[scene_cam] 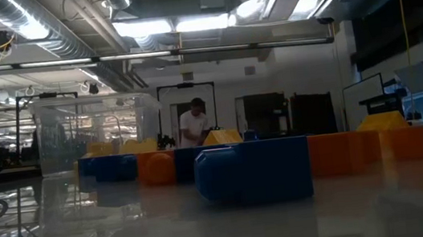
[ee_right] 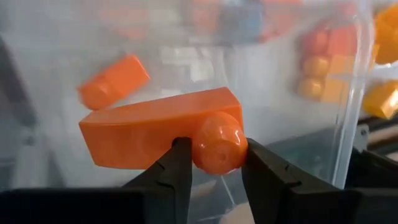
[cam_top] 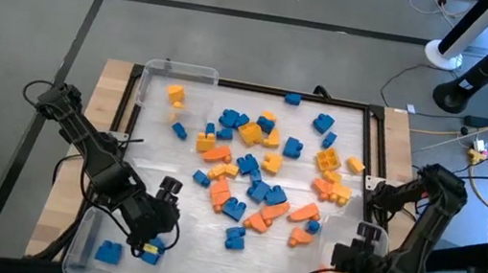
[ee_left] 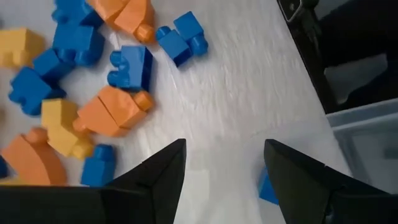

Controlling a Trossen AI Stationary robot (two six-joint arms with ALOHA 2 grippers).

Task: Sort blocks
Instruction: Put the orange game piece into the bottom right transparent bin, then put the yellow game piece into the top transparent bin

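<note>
Sorting small studded plastic toy blocks by colour, left to right; the left gripper (cam_top: 151,229) hangs over the near-left clear plastic bin (cam_top: 84,246), which holds a blue studded brick (cam_top: 108,252) and a second one with yellow on it (cam_top: 150,252); its fingers (ee_left: 163,171) stand apart with nothing between them. The mixed pile of blue, orange and yellow bricks (cam_top: 263,173) lies mid-table on the white mat (cam_top: 200,237), unsorted; a far-left clear bin (cam_top: 161,93) holds a yellow brick (cam_top: 176,94). The right gripper (ee_right: 211,163) is over the near-right clear bin (cam_top: 332,229), pinching the round stud of an orange wedge-shaped plastic brick (ee_right: 155,130); another orange brick (ee_right: 114,79) already lies inside. Judgement: the step in hand is the drop; the brick should be released only once wholly inside the bin walls, low enough not to bounce out; the jaws should part fully before lifting, since the grip on a rounded stud may drag or flick the piece.
</note>
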